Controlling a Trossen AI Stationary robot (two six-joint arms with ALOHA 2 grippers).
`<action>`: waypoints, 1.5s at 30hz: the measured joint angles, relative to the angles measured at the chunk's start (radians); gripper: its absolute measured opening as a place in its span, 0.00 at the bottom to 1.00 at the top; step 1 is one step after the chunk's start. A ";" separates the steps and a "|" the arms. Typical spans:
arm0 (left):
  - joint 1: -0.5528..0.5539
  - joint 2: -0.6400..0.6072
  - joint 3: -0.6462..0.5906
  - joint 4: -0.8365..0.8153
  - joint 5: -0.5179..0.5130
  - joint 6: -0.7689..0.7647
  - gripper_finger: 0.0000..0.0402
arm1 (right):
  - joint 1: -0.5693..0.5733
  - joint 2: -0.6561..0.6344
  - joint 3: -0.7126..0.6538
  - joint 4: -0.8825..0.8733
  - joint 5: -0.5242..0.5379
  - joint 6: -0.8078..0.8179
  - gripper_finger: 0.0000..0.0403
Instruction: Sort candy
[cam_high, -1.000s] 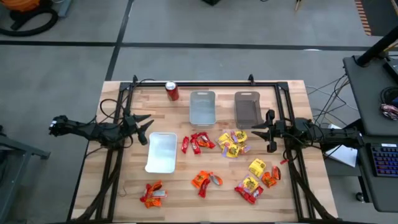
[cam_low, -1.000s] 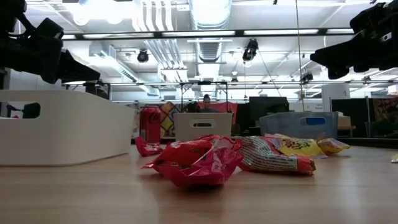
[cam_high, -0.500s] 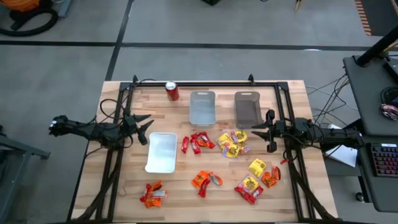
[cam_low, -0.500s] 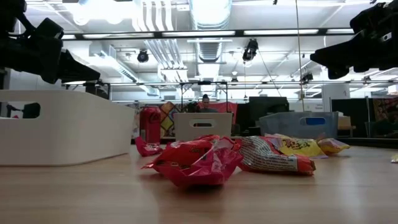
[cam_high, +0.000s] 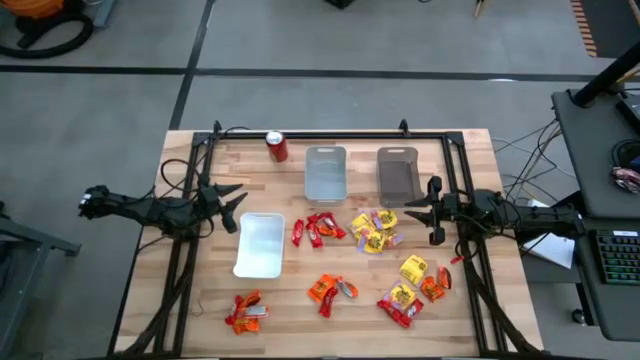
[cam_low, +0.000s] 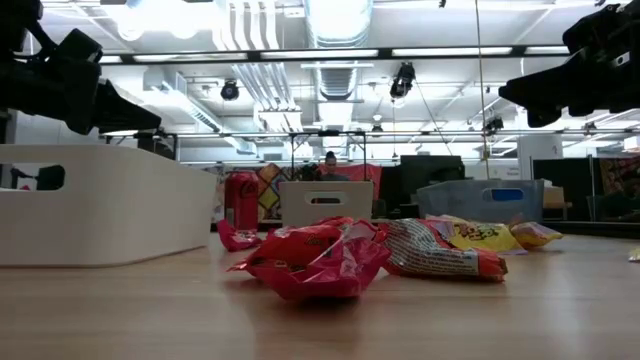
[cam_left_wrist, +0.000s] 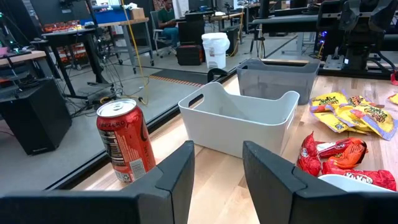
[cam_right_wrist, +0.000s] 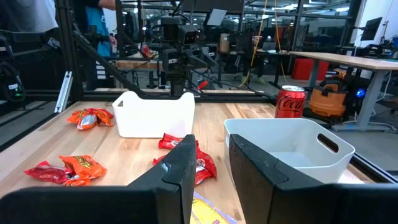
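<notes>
The candy lies loose on the wooden table: red packets, yellow ones, orange ones, a small heap near the front left and a mixed heap at the front right. My left gripper hovers level at the table's left, beside a white tray. It is open with nothing between its fingers. My right gripper hovers level at the table's right, beside the yellow packets, also open and empty.
A light grey tray and a dark grey tray stand at the back middle. A red soda can stands upright at the back left. A black frame runs around the table's back and sides. A person sits far behind the table.
</notes>
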 joint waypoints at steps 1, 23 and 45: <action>0.000 0.000 0.000 0.000 0.000 0.000 0.30 | 0.000 0.000 0.000 0.000 0.000 0.000 0.23; 0.002 0.000 0.000 0.383 -0.002 -0.226 0.30 | 0.000 0.000 0.000 -0.003 0.001 -0.032 0.23; 0.002 0.003 0.000 0.422 -0.003 -0.199 0.30 | 0.001 -0.001 0.000 0.068 0.067 0.421 0.23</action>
